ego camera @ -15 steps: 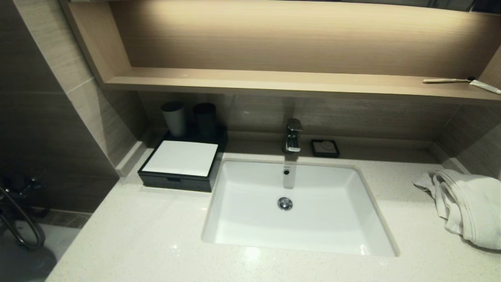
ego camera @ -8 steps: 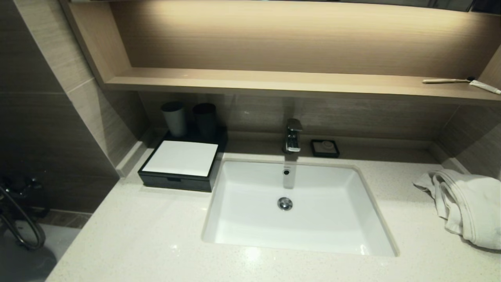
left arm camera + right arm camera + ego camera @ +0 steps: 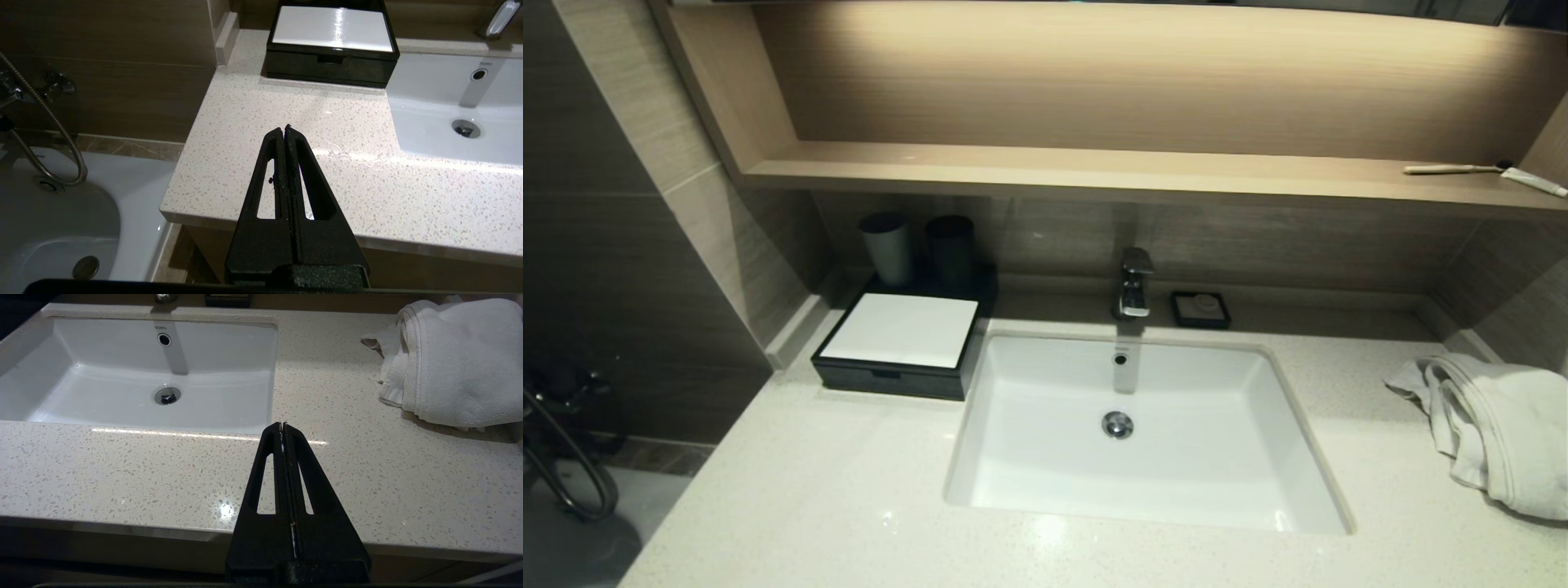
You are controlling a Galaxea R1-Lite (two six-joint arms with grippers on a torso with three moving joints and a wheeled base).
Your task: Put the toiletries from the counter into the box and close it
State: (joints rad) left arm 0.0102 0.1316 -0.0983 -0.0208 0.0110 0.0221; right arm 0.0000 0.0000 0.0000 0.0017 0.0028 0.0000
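A black box [image 3: 894, 347] with a white lid lies shut at the back left of the counter, left of the sink; it also shows in the left wrist view [image 3: 331, 41]. A toothbrush [image 3: 1454, 169] and a small tube [image 3: 1535, 180] lie on the wooden shelf at the far right. My left gripper [image 3: 284, 127] is shut and empty, held over the counter's front left corner. My right gripper [image 3: 282, 424] is shut and empty, over the counter's front edge right of the sink. Neither gripper shows in the head view.
A white sink [image 3: 1143, 433] with a tap [image 3: 1135, 282] fills the middle of the counter. A white towel [image 3: 1494, 433] lies bunched at the right. Two dark cups [image 3: 919, 245] stand behind the box. A small black soap dish [image 3: 1201, 309] sits right of the tap. A bathtub [image 3: 61, 228] lies left of the counter.
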